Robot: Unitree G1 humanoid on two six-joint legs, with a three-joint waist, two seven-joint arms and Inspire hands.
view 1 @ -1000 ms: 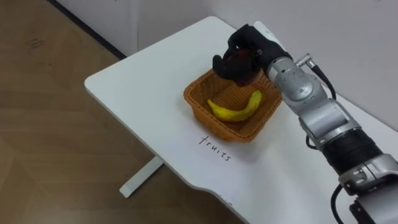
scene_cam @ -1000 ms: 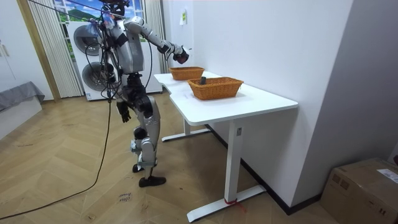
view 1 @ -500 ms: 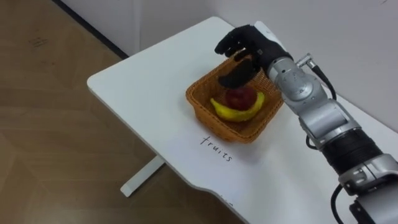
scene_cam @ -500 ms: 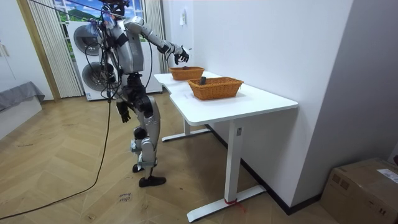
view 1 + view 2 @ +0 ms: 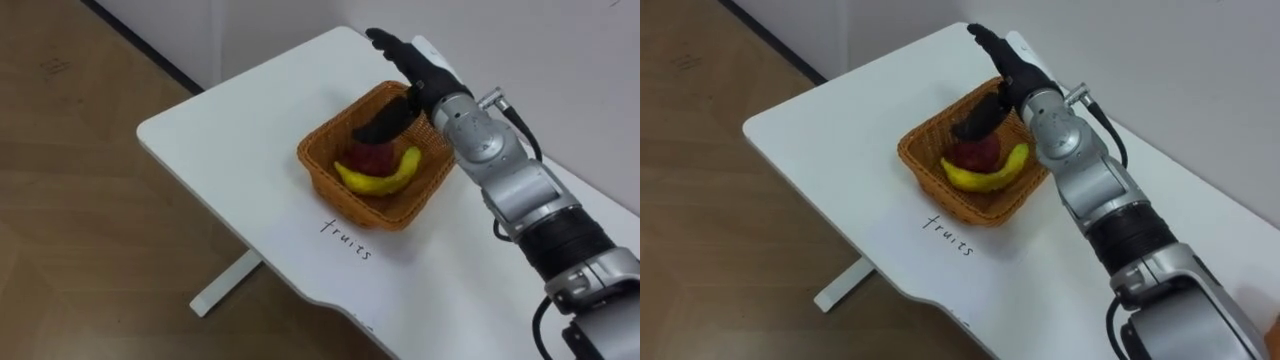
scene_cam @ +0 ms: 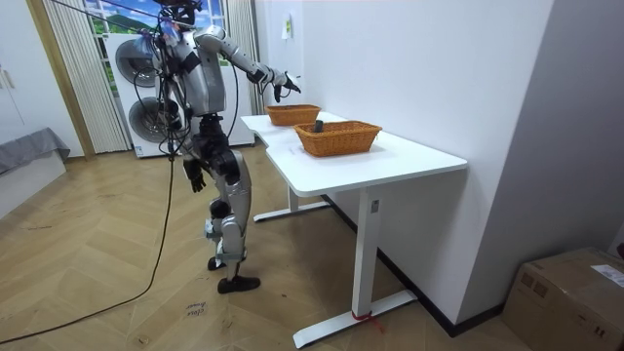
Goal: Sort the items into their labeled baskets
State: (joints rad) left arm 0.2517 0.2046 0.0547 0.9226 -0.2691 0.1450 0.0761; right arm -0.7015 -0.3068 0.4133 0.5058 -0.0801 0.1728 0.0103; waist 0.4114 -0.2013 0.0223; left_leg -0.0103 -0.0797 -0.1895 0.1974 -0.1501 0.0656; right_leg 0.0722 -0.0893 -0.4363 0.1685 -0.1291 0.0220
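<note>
The right hand [image 5: 422, 72], fingers spread wide, hovers over the white counter's [image 5: 230, 140] basket [image 5: 322, 178] of banana [image 5: 380, 180] and apple [image 5: 374, 157]. The room view adds a second basket [image 6: 337, 137] and a wood floor [image 6: 117, 292].

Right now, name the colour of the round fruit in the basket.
Dark red fruit, clearest in the right eye view.

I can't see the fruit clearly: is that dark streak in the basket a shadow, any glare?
Left eye view: the dark streak over the red fruit is the thumb of the right hand, not shadow; the banana evenly lit. Room view: no glare on the table.
</note>
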